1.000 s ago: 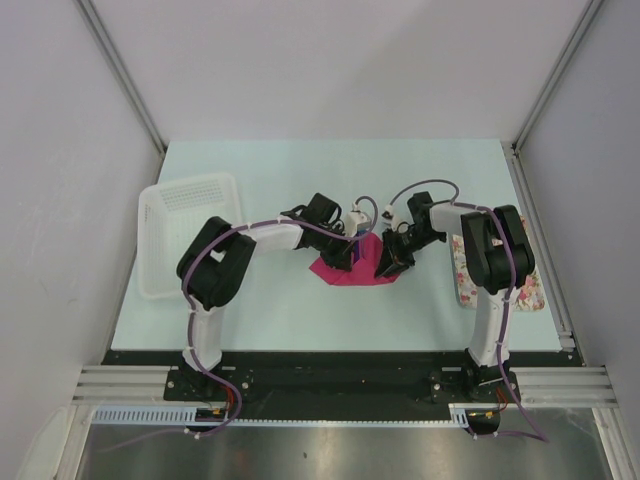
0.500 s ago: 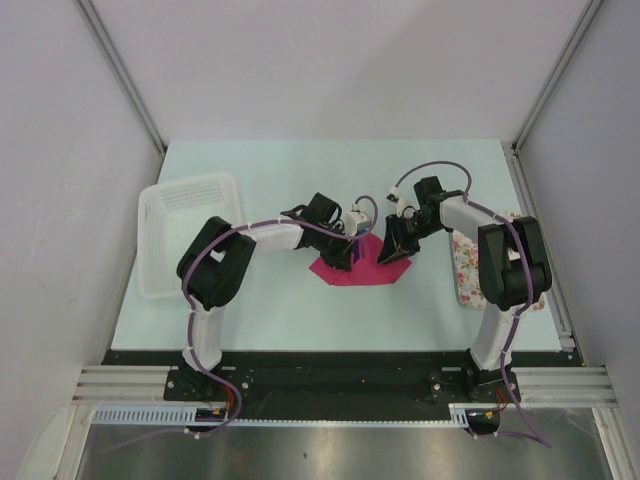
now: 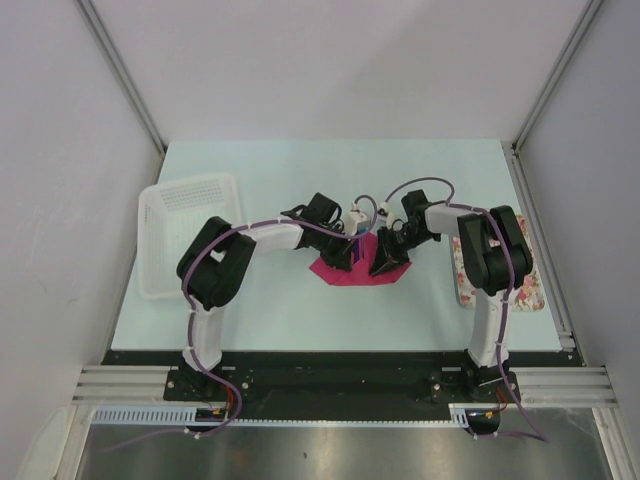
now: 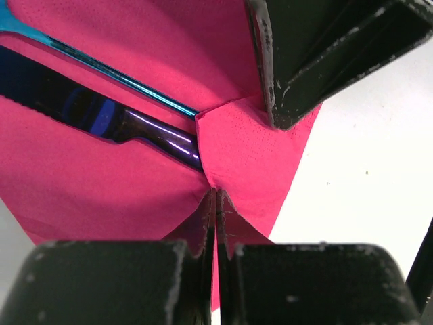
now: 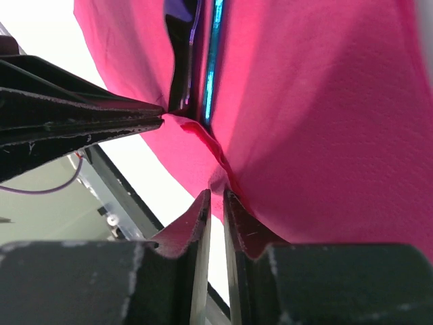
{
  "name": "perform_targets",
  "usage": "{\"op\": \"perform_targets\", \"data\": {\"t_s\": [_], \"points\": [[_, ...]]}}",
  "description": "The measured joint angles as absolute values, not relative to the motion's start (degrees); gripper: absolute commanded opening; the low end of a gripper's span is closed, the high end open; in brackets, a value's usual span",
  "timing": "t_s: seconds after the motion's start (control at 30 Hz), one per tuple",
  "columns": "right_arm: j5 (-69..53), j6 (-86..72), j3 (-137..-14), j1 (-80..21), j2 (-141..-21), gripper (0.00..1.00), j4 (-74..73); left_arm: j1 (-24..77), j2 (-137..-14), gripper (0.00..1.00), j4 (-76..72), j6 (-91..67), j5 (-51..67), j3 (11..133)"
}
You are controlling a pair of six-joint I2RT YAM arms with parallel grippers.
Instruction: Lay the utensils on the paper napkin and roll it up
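The pink paper napkin (image 3: 345, 270) lies mid-table, folded up around the utensils. A dark blue knife (image 4: 101, 115) and a teal-blue handle (image 4: 101, 68) lie in the fold; both also show in the right wrist view, the knife (image 5: 181, 47) beside the handle (image 5: 215, 54). My left gripper (image 3: 352, 246) is shut on a raised pinch of napkin (image 4: 223, 149) at the fold's end. My right gripper (image 3: 384, 262) faces it from the right, its jaws a narrow slit apart. A napkin crease (image 5: 203, 139) runs up to its tips, and table shows through the slit.
A white basket (image 3: 185, 230) stands at the far left of the table. A floral-patterned tray (image 3: 465, 275) lies at the right, partly under the right arm. The left gripper's fingers (image 5: 81, 122) sit close to the right one's tips.
The right gripper pulled back up and to the right off the napkin, then came back down onto its right part. The left gripper held still, shut on the napkin.
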State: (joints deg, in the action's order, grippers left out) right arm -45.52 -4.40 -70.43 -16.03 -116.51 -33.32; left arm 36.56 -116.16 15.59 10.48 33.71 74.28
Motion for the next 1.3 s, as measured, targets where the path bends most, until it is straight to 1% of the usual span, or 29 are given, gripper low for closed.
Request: {"op": "perform_targets", "data": {"t_s": [0.07, 0.17, 0.27, 0.3, 0.37, 0.4, 0.47, 0.5, 0.63, 0.67, 0.7, 0.87, 0.97, 1.0, 1.1, 1.3], "points": [[-45.9, -5.0, -70.4, -15.9, -116.8, 0.17, -33.2, 36.6, -116.2, 0.00, 15.6, 10.4, 33.7, 74.3], [-45.8, -5.3, -70.4, -15.9, -116.8, 0.20, -33.1, 36.6, -116.2, 0.00, 15.6, 10.3, 33.7, 74.3], [-46.0, -5.6, -70.5, -15.9, -116.8, 0.27, -33.2, 36.6, -116.2, 0.00, 15.5, 9.9, 33.7, 74.3], [-46.1, -5.6, -70.5, -15.9, -116.7, 0.32, -33.4, 36.6, -116.2, 0.00, 15.5, 9.8, 33.7, 74.3], [-45.6, -5.4, -70.6, -15.8, -115.9, 0.39, -33.8, 36.6, -116.2, 0.00, 15.5, 9.4, 33.7, 74.3], [-45.3, -5.0, -70.6, -15.8, -115.0, 0.46, -34.3, 36.6, -116.3, 0.00, 15.4, 9.2, 33.7, 74.3], [-44.4, -4.5, -70.6, -15.2, -113.0, 0.47, -35.4, 36.6, -116.3, 0.00, 15.4, 9.0, 33.7, 74.3], [-44.0, -4.1, -70.6, -14.7, -111.7, 0.51, -36.1, 36.6, -116.3, 0.00, 15.4, 8.9, 33.7, 74.3], [-42.4, -3.4, -70.6, -11.1, -107.1, 0.60, -38.2, 36.6, -116.3, 0.00, 15.2, 8.5, 33.7, 74.3], [-41.8, -3.3, -70.6, -9.8, -106.1, 0.60, -38.8, 36.6, -116.3, 0.00, 15.1, 8.4, 33.7, 74.3], [-41.0, -3.1, -70.4, -8.6, -105.4, 0.64, -39.1, 36.6, -116.4, 0.00, 15.0, 8.3, 33.7, 74.3], [-36.2, -3.0, -68.6, -4.3, -104.5, 0.65, -39.9, 36.6, -116.4, 0.00, 14.9, 7.9, 33.7, 74.3], [-34.2, -3.0, -67.7, -4.0, -104.5, 0.62, -40.6, 36.6, -116.4, 0.00, 14.7, 7.7, 33.7, 74.3], [-34.0, -3.0, -67.7, -4.0, -104.6, 0.57, -40.6, 36.6, -116.4, 0.00, 14.7, 7.6, 33.7, 74.3], [-34.1, -2.9, -67.6, -4.3, -104.7, 0.51, -40.5, 36.6, -116.5, 0.00, 14.6, 7.5, 33.7, 74.3], [-37.6, -3.0, -67.6, -7.0, -104.7, 0.48, -38.9, 36.6, -116.5, 0.00, 14.6, 7.5, 33.8, 74.3]]}}
